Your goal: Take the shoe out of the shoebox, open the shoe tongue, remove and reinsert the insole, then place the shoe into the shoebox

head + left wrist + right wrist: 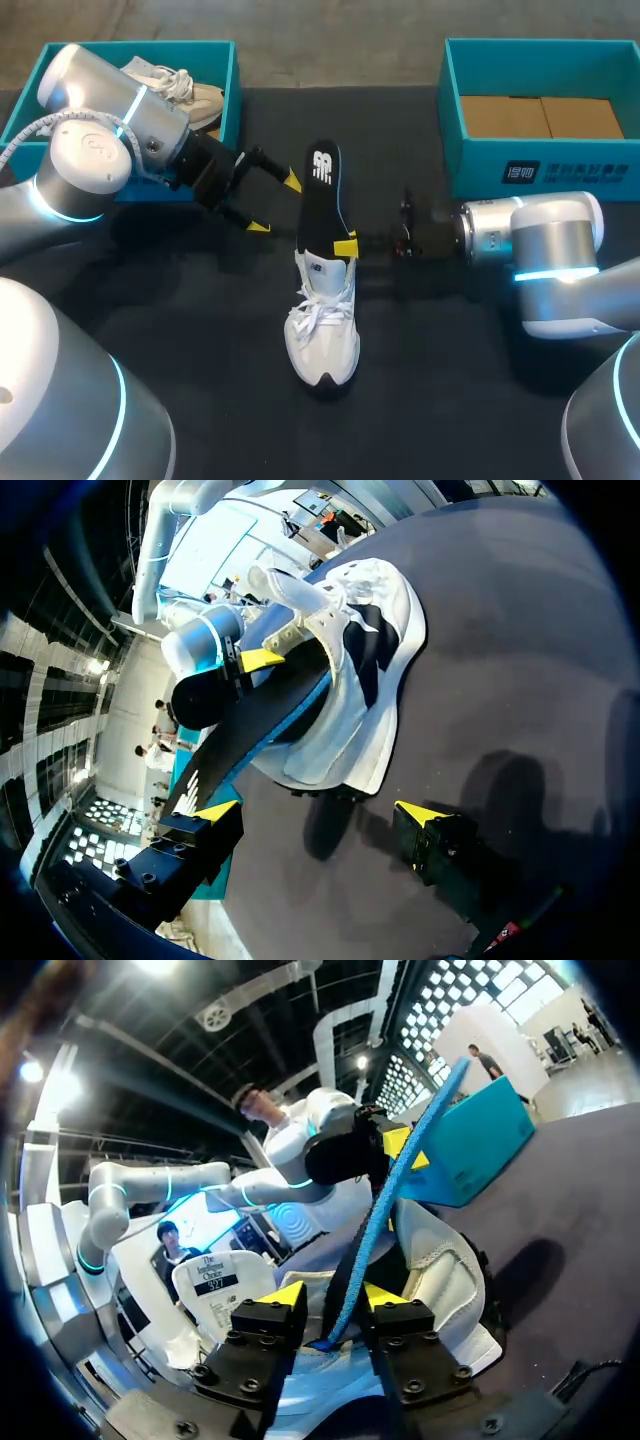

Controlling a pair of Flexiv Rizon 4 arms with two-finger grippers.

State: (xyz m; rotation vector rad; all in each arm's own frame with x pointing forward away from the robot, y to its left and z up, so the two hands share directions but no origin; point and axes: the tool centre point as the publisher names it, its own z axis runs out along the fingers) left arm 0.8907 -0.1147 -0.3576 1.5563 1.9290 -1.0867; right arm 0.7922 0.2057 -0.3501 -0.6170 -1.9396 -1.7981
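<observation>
Pinches black insole (322, 195), standing up out of white sneaker (322, 335), in right gripper (335, 1298); holds left gripper (275, 205) spread wide beside it.

Left arm (90, 150) and right arm (545, 240): silver-white rounded housings, cyan-lit joint rings; left claw (318, 812) and right claw (334, 1297) black, screw-fastened, yellow-tipped.

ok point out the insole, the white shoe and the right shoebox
insole (324, 200): head view, its black middle
white shoe (321, 320): head view, the laces
right shoebox (475, 165): head view, front wall
</observation>
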